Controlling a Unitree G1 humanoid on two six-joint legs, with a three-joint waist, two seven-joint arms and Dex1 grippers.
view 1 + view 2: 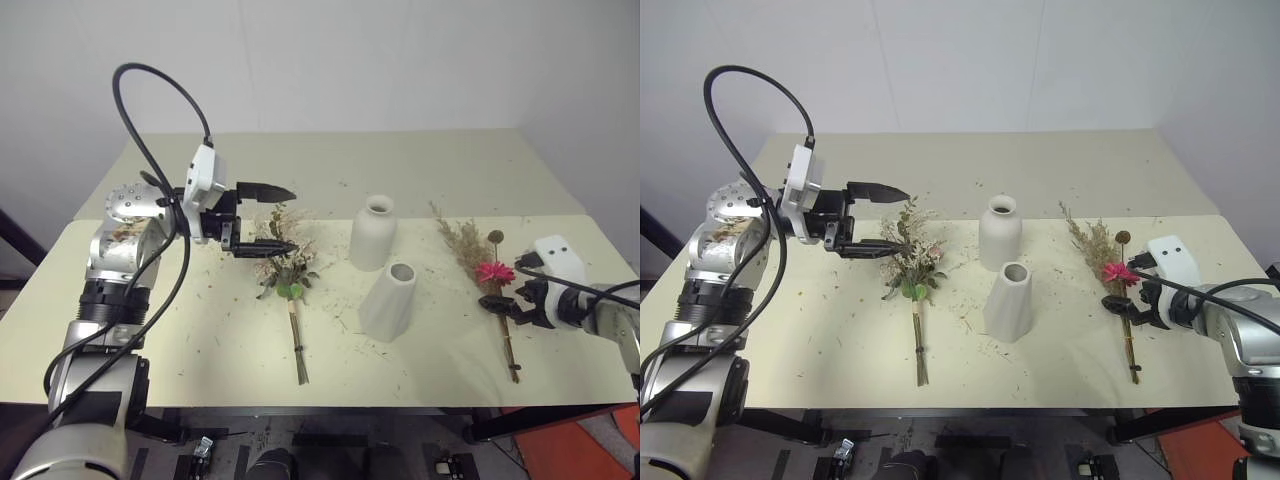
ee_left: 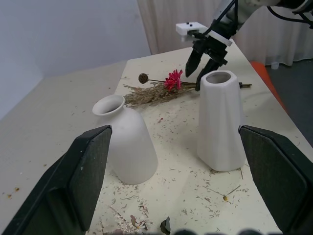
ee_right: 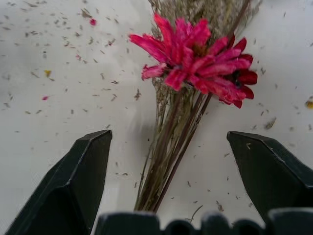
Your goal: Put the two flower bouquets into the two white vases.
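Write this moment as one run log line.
right gripper: jaws open astride slim bouquet stems | left gripper: open above fuller bouquet | vases: empty

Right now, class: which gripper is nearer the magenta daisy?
Right. The right gripper straddles the stems just below the magenta daisy; the left gripper hovers across the table over the fuller bouquet.
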